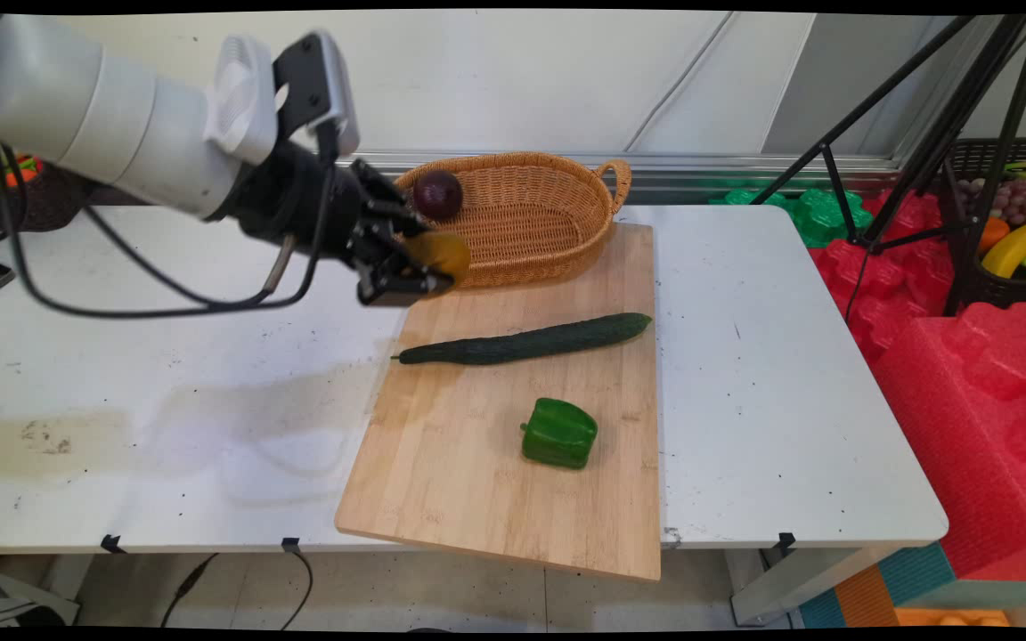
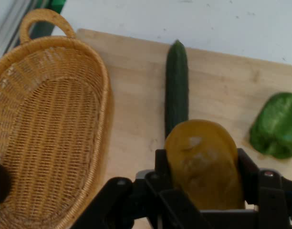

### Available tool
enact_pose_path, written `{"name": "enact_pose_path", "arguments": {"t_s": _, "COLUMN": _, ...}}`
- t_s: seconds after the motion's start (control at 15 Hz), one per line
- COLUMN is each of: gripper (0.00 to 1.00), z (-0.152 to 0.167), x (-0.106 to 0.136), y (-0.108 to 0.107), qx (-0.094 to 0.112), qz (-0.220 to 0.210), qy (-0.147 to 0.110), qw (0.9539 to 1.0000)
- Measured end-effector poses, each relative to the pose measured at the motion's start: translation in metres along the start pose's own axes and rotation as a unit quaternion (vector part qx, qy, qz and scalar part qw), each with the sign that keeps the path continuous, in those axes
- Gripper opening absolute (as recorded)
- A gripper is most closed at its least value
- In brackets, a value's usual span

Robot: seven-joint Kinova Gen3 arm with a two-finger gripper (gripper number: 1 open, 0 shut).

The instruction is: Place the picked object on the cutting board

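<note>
Gripping a yellow-brown potato [image 2: 203,164], your gripper [image 1: 428,263] hangs above the cutting board's [image 1: 477,499] far left corner, jaws pinched on it, just beside the wicker basket [image 1: 549,231]. One dark purple onion [image 1: 437,194] already lies in that basket. Rightward, the cucumber [image 1: 526,340] and green pepper [image 1: 559,433] lie on the board.

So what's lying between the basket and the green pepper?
The cucumber lies across the board between the basket and the pepper; the main view shows it best.
</note>
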State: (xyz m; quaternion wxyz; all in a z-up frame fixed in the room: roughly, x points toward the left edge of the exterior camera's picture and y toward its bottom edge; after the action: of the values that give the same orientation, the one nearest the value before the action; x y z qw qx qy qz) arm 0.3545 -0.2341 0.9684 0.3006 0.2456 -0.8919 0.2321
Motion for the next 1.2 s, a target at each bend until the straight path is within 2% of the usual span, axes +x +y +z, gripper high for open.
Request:
{"name": "enact_pose_path", "arguments": {"t_s": 0.2, "gripper": 0.0, "z": 0.0, "x": -0.014, "y": 0.01, "qx": -0.015, "qz": 0.014, "qy": -0.01, "qw": 0.9997}}
{"name": "enact_pose_path", "arguments": {"t_s": 0.53, "gripper": 0.0, "z": 0.012, "x": -0.024, "y": 0.019, "qx": -0.021, "qz": 0.002, "qy": -0.015, "qw": 0.9997}}
{"name": "enact_pose_path", "arguments": {"t_s": 1.2, "gripper": 0.0, "z": 0.082, "x": -0.024, "y": 0.023, "qx": -0.027, "qz": -0.033, "qy": -0.025, "qw": 0.9988}}
